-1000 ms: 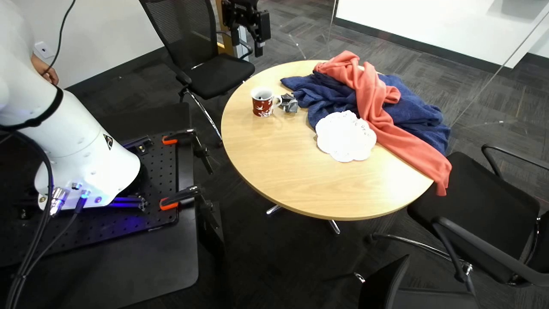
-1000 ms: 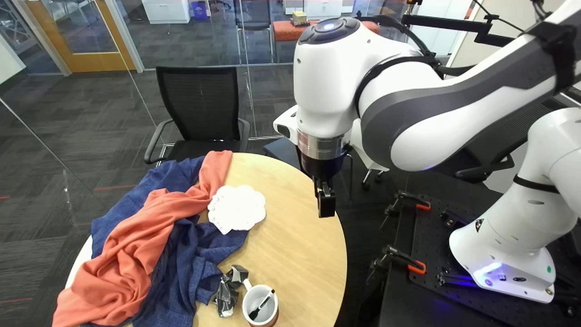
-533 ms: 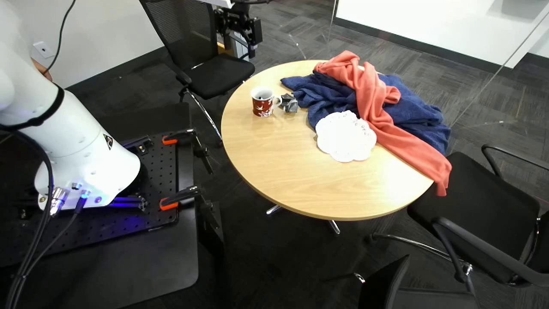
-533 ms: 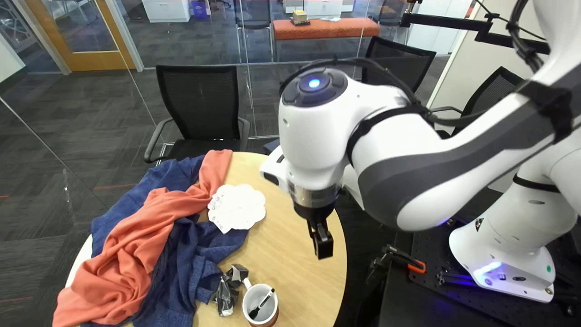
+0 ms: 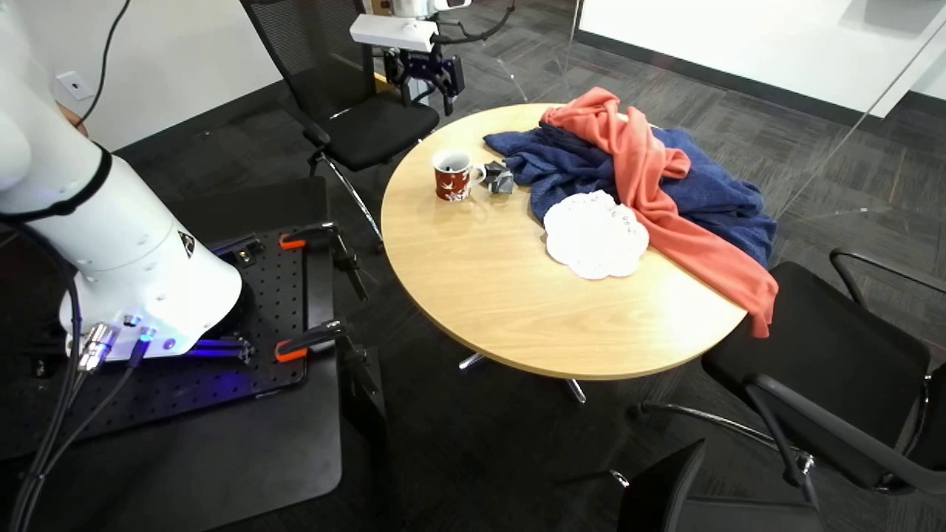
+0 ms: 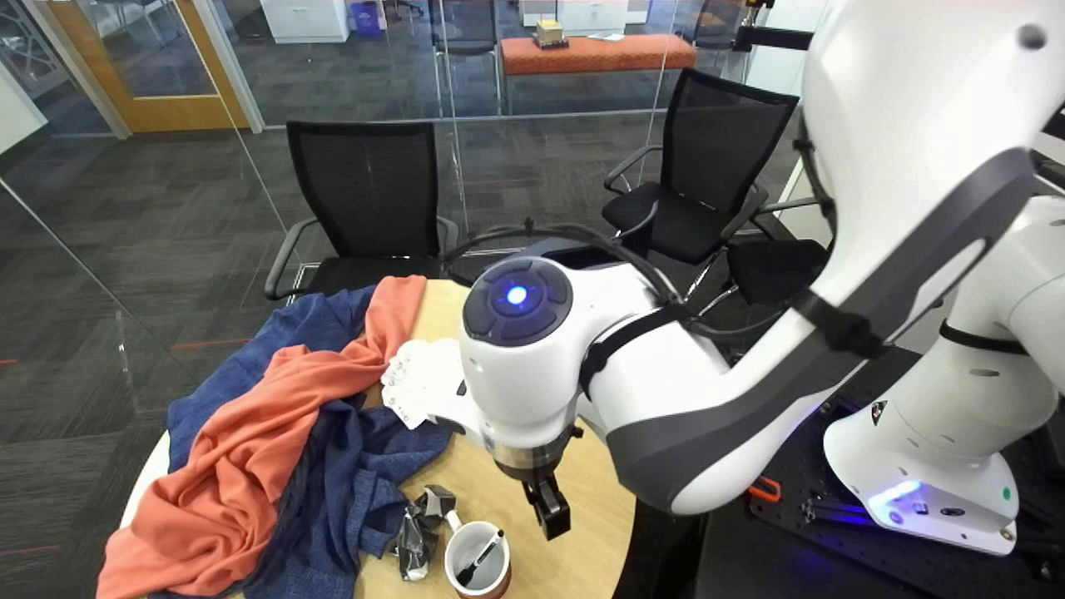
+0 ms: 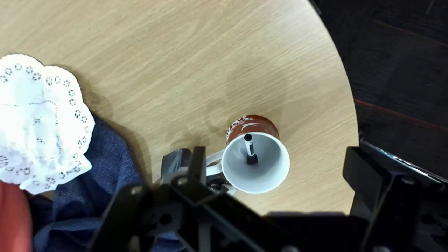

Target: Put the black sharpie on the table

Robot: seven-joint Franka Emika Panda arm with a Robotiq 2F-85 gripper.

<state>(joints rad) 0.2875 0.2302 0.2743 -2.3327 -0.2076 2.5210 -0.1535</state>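
The black sharpie, a small black-and-white marker (image 7: 249, 147), leans inside a red-and-white mug (image 7: 253, 125), with one end against the rim. The marker also shows in an exterior view (image 6: 480, 559), inside the mug (image 6: 497, 589). The mug (image 5: 452, 183) stands upright on the round light-wood table (image 5: 473, 273), near its edge. My gripper (image 5: 428, 105) is open and empty, above the table near the mug; it also shows in an exterior view (image 6: 553, 526). In the wrist view, the mug and marker lie between the wide-apart fingers (image 7: 275, 162), farther down.
A crumpled dark wrapper (image 6: 416, 532) lies beside the mug's handle. A white doily (image 5: 596, 235), a blue cloth (image 5: 709, 188) and a coral cloth (image 5: 650, 177) cover part of the table. Black chairs (image 5: 380, 129) stand around it.
My arm has moved down and toward the mug, over the table. The gripper stays open. The mug, marker and cloths have not moved.
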